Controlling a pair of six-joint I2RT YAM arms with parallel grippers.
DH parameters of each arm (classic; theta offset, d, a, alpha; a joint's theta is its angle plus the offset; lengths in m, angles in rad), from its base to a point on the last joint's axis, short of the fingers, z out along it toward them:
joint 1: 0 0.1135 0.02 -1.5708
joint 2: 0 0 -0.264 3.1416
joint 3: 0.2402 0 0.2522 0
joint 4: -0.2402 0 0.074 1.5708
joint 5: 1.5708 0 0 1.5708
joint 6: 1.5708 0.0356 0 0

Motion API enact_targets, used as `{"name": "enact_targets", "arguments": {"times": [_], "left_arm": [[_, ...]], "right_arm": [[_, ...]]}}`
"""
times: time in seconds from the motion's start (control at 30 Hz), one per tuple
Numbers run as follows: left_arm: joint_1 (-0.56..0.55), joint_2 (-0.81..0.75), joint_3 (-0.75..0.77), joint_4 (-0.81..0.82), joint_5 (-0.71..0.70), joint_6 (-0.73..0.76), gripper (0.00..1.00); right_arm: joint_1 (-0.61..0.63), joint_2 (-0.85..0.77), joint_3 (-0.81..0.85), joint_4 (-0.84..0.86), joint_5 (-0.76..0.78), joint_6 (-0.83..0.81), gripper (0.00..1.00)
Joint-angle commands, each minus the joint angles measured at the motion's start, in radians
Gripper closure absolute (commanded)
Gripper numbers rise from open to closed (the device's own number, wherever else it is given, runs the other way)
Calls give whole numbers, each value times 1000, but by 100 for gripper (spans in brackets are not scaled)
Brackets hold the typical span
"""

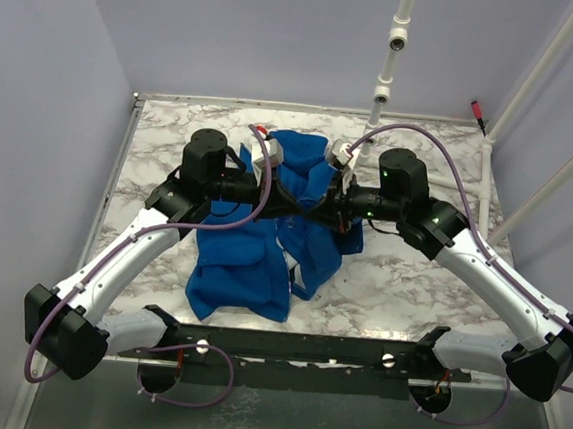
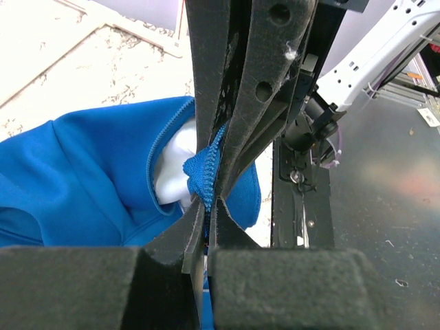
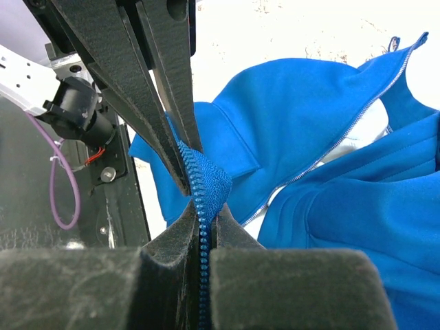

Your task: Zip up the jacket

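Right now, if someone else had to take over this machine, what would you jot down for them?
Left gripper: shut, pinching the zipper tape of the jacket.
Right gripper: shut, also pinching zipper tape.
Jacket: crumpled in the middle of the table, between the two arms, front open, pale lining showing.
Done: each gripper has a hold on the zipper edge.
Left: bring the two sides together and run the zipper up. No slider can be made out in these views.
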Motion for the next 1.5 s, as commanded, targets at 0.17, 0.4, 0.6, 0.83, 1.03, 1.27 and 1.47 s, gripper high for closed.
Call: {"name": "enact_targets", "arguments": {"times": [0.17, 0.4, 0.6, 0.83, 1.03, 1.27, 1.47], "left_arm": [[5, -33, 75, 18, 2, -19, 100], [5, -39, 79, 42, 27, -75, 100], [5, -39, 79, 103, 42, -157, 100], [5, -42, 87, 132, 45, -214, 100], [5, -45, 100, 166, 43, -263, 100], [5, -47, 94, 233, 36, -326, 100], [5, -49, 93, 252, 32, -355, 100]], "right_arm": [[4, -53, -27, 9, -30, -10, 99], [-5, -98, -103, 152, -27, 13, 44], [-18, -119, -161, 409, -85, -35, 9], [-18, -36, -213, 659, -295, 14, 7], [-67, -34, -263, 803, -469, 106, 27], [-101, -36, -292, 869, -543, 180, 53], [-114, -27, -322, 974, -520, 244, 89]]}}
